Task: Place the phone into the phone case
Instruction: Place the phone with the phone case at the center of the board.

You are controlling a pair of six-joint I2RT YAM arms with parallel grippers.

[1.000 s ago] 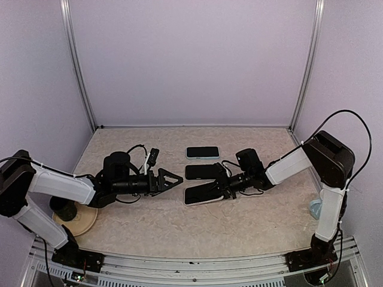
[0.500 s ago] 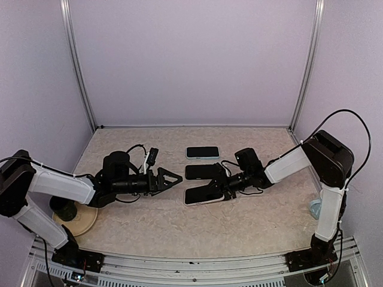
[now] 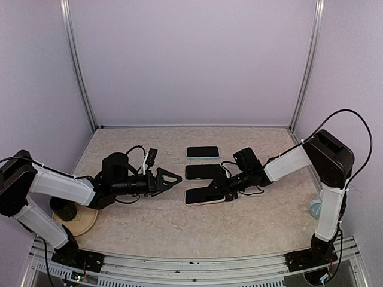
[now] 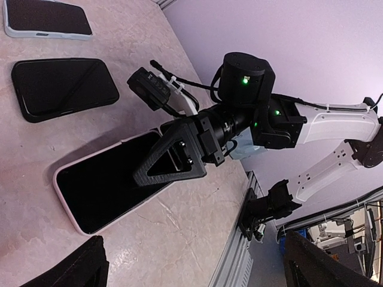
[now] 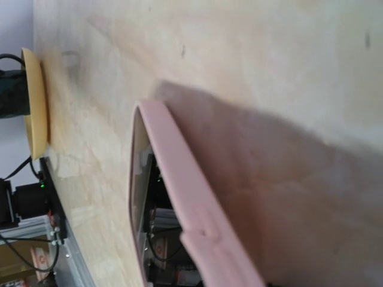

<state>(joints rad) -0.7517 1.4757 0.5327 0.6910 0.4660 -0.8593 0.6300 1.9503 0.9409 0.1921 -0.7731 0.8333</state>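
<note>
A phone with a dark screen in a pink phone case [image 3: 202, 196] lies on the table in front of the other phones. In the left wrist view that pink phone case [image 4: 99, 192] lies nearly flat. My right gripper [image 3: 223, 189] is at its right end, jaws parted, and one triangular finger [image 4: 173, 158] reaches over the screen. The right wrist view shows mostly table top, with the case's pink edge [image 5: 179, 197] across its lower middle; my fingers do not show there. My left gripper [image 3: 172, 178] hovers open a short way left of the case, holding nothing.
A black phone [image 3: 200, 171] lies just behind the pink one, and a phone in a pale case [image 3: 202, 152] lies farther back. A yellow dish [image 3: 81, 220] with a black object sits at the near left. A pale blue item [image 3: 315, 208] lies by the right arm's base.
The pink-cased phone, first tilted up in my right gripper, has come down nearly flat on the table as the right jaws parted. The left arm barely moved.
</note>
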